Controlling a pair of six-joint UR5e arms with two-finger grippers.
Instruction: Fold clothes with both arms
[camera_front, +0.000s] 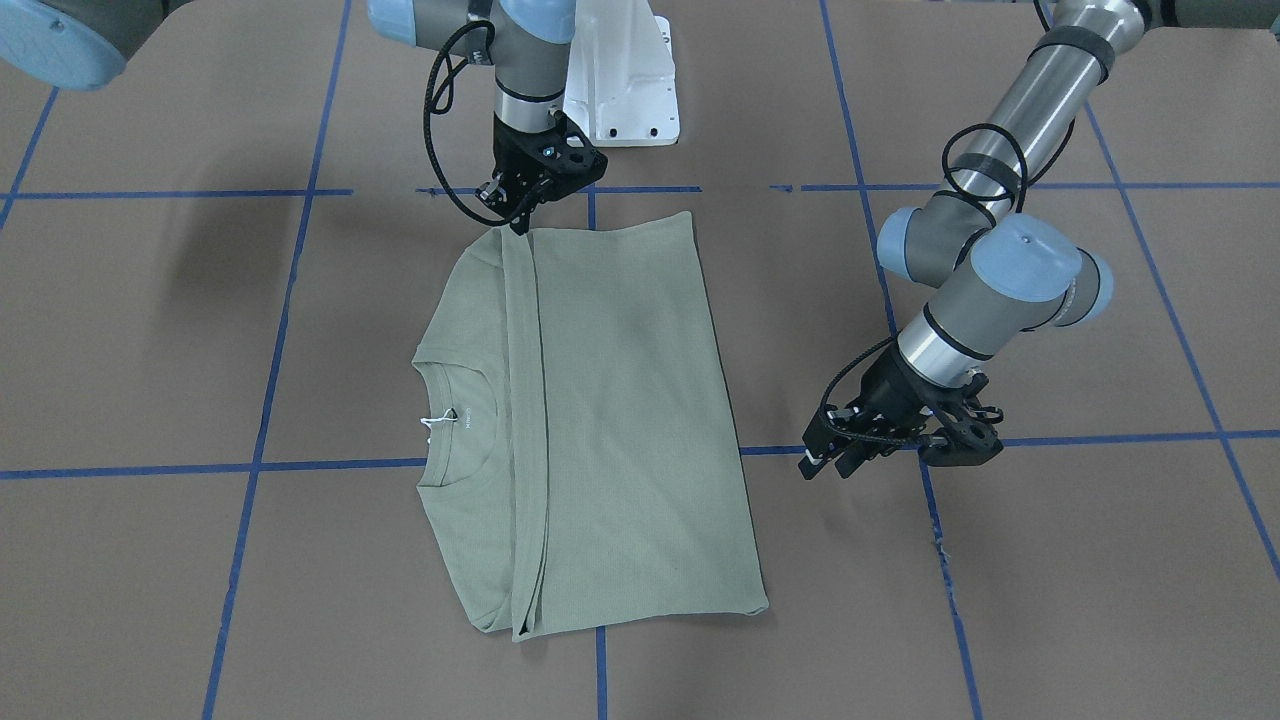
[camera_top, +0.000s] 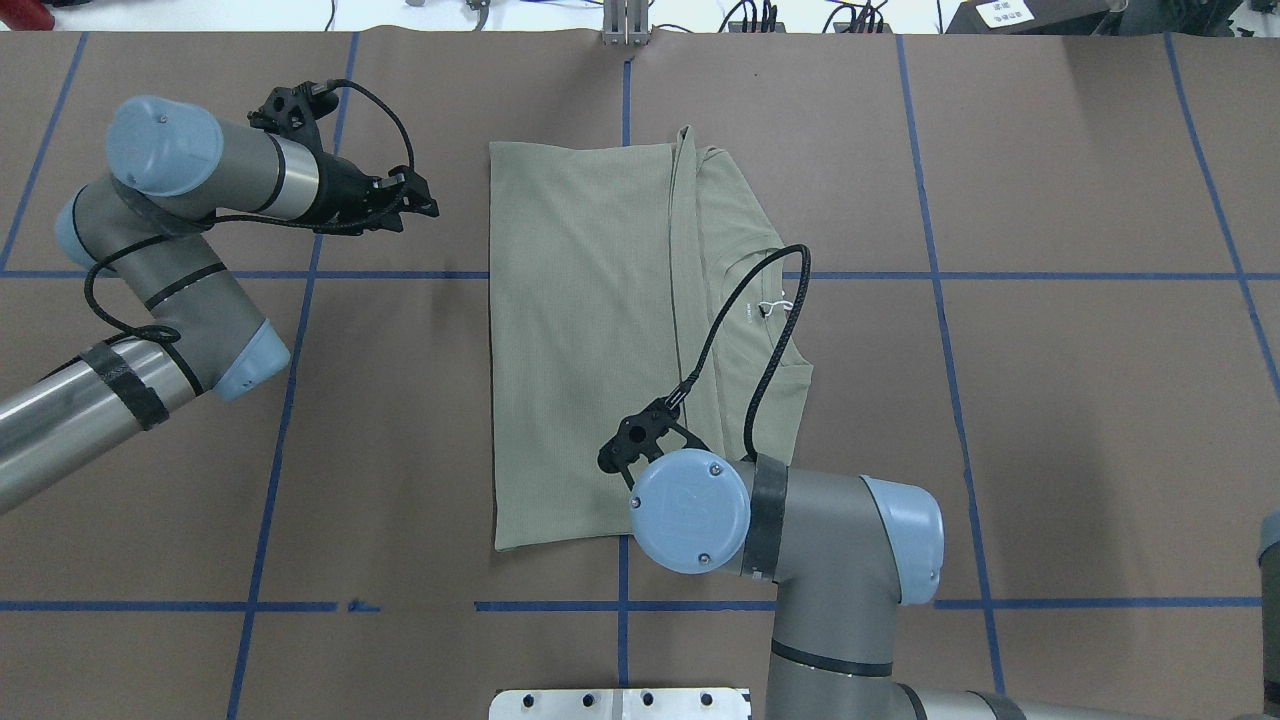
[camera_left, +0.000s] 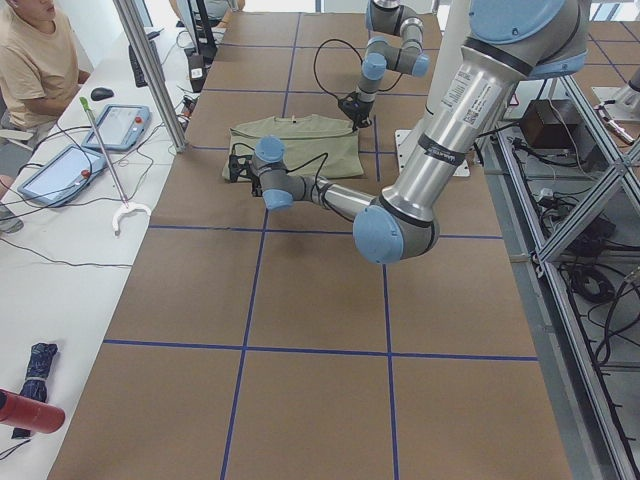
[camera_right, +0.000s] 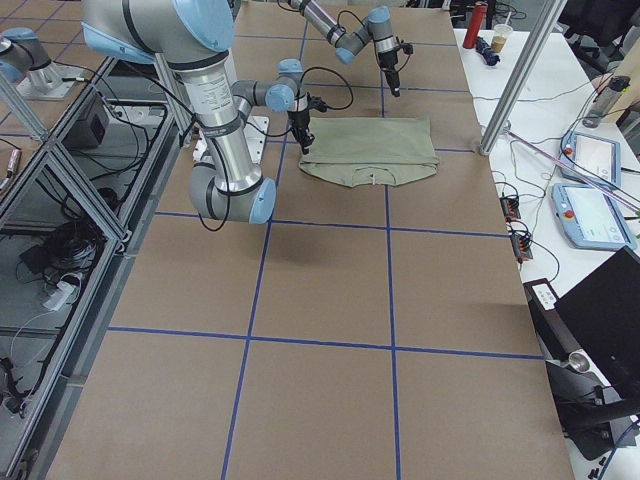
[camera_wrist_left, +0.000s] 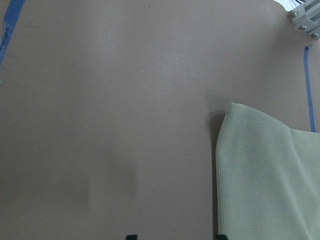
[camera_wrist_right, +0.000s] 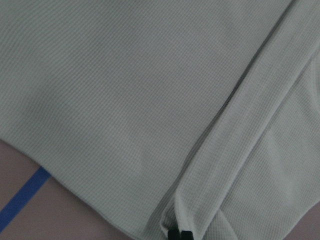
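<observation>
The sage-green shirt (camera_front: 620, 420) lies flat on the brown table, folded into a rough rectangle, with its ribbed collar (camera_front: 455, 420) and white label toward my right side. My right gripper (camera_front: 520, 222) points down at the shirt's edge nearest the robot base. In the right wrist view its fingertips (camera_wrist_right: 179, 234) sit close together, pinching a folded strip of the shirt (camera_wrist_right: 125, 90). My left gripper (camera_front: 830, 460) hovers low over bare table a short way off the shirt's folded side. It is open, its tips (camera_wrist_left: 176, 236) apart with nothing between them, and the shirt corner (camera_wrist_left: 270, 170) lies ahead.
Blue tape lines (camera_front: 330, 465) grid the table. The white base pedestal (camera_front: 625, 80) stands just behind the shirt. A seated person (camera_left: 35, 60), tablets (camera_left: 55, 170) and metal posts (camera_left: 150, 70) line the operators' side.
</observation>
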